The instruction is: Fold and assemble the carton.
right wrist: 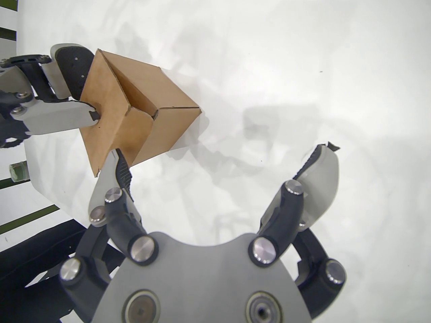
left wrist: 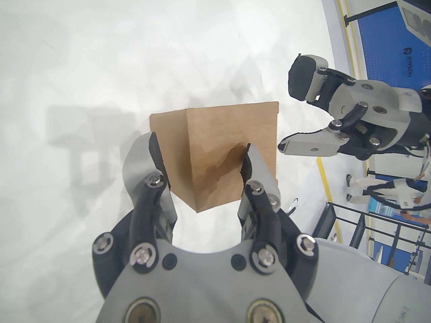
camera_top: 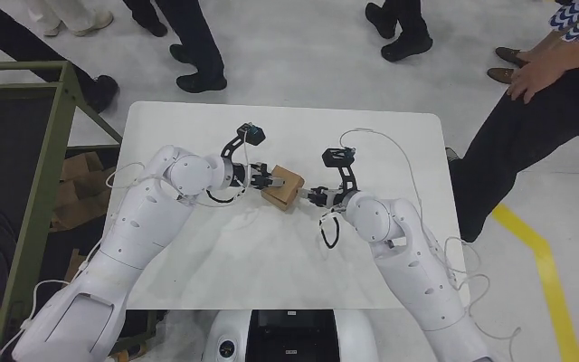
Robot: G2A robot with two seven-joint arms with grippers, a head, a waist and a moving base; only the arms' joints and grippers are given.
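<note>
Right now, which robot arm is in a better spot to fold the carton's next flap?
Probably the right. The right gripper is open and empty beside the open end of the carton, one finger close to it. The left gripper is busy clamping the carton.

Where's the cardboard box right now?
In the top view the box is in the middle of the table, held by the left gripper, with the open right gripper close on its other side.
</note>
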